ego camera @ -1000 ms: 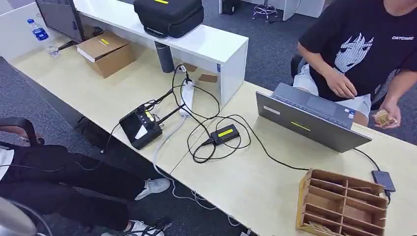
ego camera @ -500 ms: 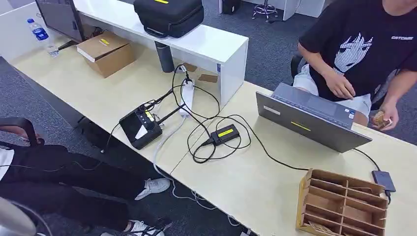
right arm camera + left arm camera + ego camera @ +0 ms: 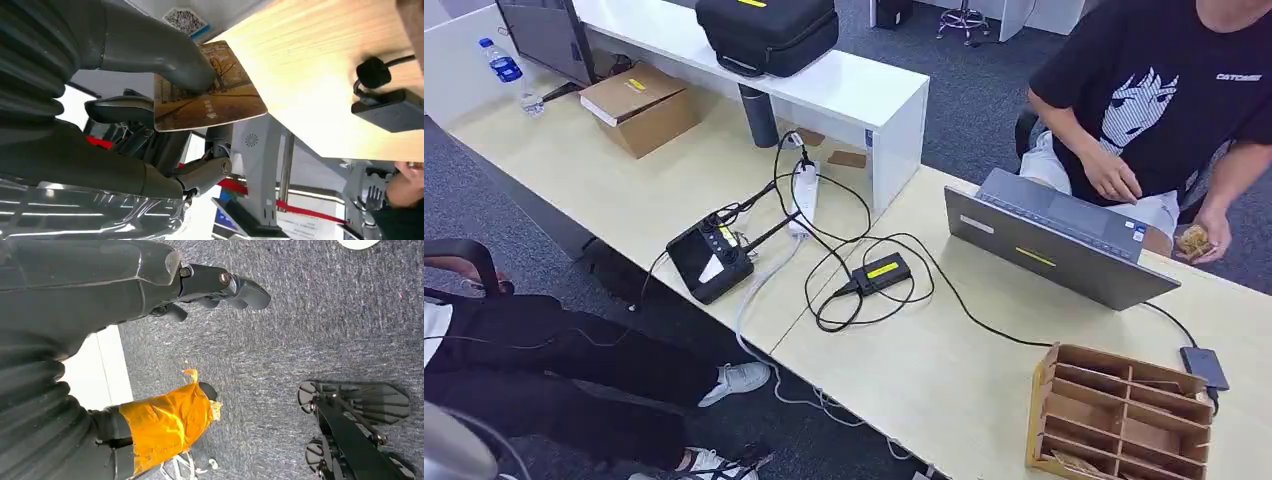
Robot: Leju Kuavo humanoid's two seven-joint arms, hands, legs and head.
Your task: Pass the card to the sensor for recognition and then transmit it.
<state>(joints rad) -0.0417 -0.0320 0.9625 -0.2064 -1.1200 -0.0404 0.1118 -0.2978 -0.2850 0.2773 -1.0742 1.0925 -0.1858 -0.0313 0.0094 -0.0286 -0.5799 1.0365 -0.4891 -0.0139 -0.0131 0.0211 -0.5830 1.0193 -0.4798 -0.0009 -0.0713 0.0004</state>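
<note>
My right hand [image 3: 165, 115] has the brown picture-printed card [image 3: 207, 92] pinched flat between the thick grey thumb on its face and my darker fingers [image 3: 120, 111] underneath, so those fingers are closed on it. The card hangs just off the edge of the pale wooden worktop [image 3: 320, 70], close to a small black plug-in box [image 3: 390, 107] with its cable; I cannot tell whether that box is the sensor.

My left hand [image 3: 220, 287] hangs over grey carpet with its fingers loosely curled and nothing in them; an orange-taped wrap [image 3: 165, 422] sits on the thumb side.

The grip worries me most. Only one corner region of the card is under my thumb, and I judge that a nudge against the worktop edge could twist the card or slide it out onto the floor. From my head view, tangled black cables [image 3: 844, 270] lie across the worktop, and a swing across them could snag. A seated person in a black printed T-shirt [image 3: 1164, 100] is handling something small beyond the grey laptop [image 3: 1054, 245], so a wide reach risks meeting that hand.
</note>
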